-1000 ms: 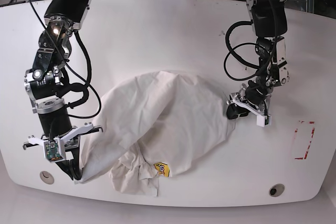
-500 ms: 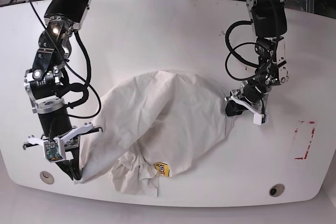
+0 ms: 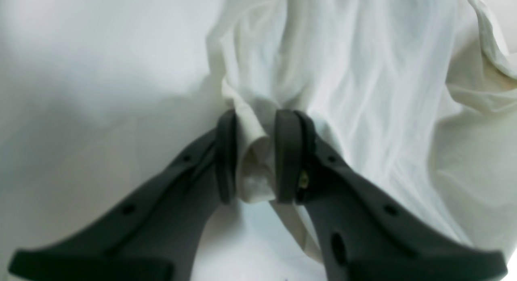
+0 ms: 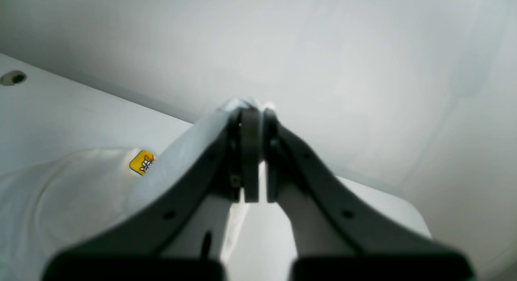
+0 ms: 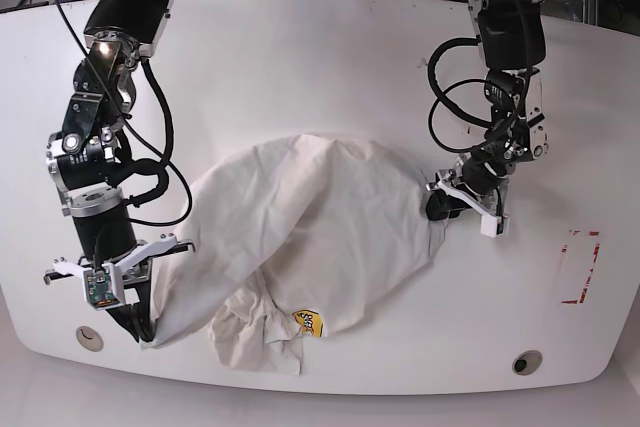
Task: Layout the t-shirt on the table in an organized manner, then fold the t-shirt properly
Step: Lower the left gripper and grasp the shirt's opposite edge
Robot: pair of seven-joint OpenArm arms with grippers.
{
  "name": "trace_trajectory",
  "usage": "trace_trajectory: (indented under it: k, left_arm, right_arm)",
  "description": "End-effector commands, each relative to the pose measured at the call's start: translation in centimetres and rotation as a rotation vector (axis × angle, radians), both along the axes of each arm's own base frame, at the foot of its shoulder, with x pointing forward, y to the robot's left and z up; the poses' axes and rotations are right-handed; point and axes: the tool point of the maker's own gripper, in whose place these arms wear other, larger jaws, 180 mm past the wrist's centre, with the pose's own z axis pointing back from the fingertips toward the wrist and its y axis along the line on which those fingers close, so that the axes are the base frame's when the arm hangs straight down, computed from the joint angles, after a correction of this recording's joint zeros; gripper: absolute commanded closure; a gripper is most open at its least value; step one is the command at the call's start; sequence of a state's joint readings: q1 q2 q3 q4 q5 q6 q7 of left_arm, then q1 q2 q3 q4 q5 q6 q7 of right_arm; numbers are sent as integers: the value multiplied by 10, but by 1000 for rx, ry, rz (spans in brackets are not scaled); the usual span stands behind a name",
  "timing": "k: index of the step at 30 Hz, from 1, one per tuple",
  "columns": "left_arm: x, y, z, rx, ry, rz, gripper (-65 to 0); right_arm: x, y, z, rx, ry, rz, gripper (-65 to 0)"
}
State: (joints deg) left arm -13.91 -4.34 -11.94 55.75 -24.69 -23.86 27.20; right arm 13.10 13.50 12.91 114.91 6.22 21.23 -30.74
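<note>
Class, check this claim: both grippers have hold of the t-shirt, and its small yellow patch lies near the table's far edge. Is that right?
One detail is wrong. The base view shows the yellow patch near the near edge of the table. The left gripper and right gripper do pinch the t-shirt.

No words, brand names or numbers can be read anywhere in these views. The one printed mark — a small yellow patch (image 5: 309, 322) on the white t-shirt (image 5: 320, 217) — carries tiny black-and-white figures too small and blurred to make out. Red tape marks (image 5: 578, 267) on the white surface (image 5: 300, 57) bear no writing.
</note>
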Motion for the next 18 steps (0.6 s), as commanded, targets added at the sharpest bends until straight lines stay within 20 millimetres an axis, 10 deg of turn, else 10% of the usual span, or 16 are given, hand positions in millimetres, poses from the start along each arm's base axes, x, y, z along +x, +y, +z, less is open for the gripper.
trace_trajectory:
  k: [1,5,18]
  left_arm:
    - [-14,5,-14,58,76,-20,-113]
    - [-15,5,-12,64,67,-20,0]
    - [-2,9,24,100,-35,-25,0]
  right_arm:
    - [-1,-1,18,-5,-61,3,-6]
    - [-1,-1,18,-5,-61,3,-6]
    - [1,-6,14,1,-49,-9,-6]
